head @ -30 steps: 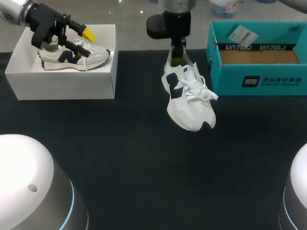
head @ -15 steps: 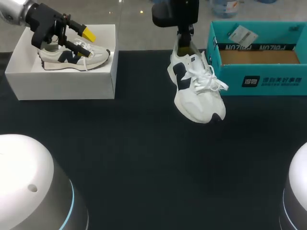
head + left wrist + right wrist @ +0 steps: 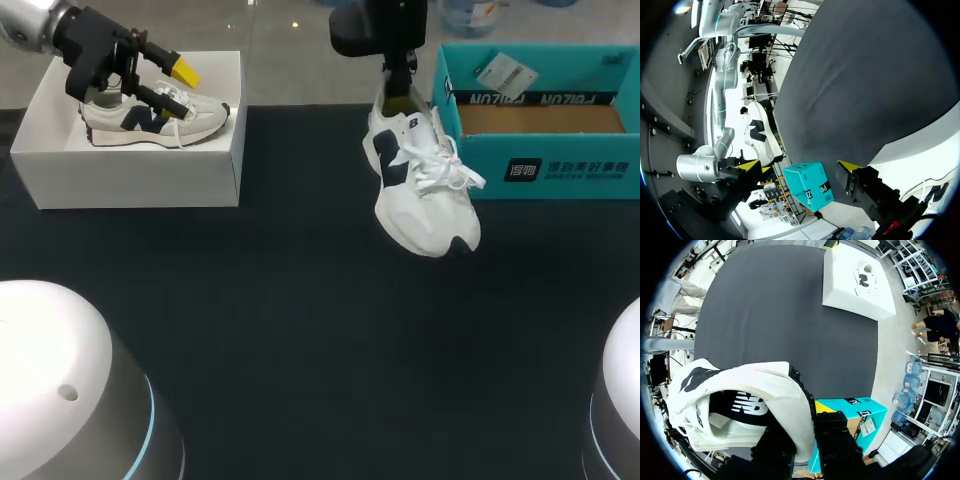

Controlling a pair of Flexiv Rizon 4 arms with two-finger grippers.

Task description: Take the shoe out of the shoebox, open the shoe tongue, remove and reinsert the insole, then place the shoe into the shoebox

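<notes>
You have the white shoe pinched at its heel by the right jaws. In the right wrist view one finger goes down inside the heel opening and the other presses on the outside of the heel wall, so the grip is closed on the shoe. The right arm comes in over the far edge of the bench. The shoe hangs from it with the heel up and the toe pointing down, clear of the dark surface. Its white laces dangle loose and the navy mark on its side faces you.

The shoe is outside the teal shoebox, just beside the box's left end wall. The box stands open at the far right of the bench, with its brown floor showing and a small tag lying against its back wall.

Your left arm is at the far left, over an open white box that holds a second shoe standing on its sole. The left jaws are spread with nothing between them, close above that shoe. You cannot tell from these views whether a finger touches it.
</notes>
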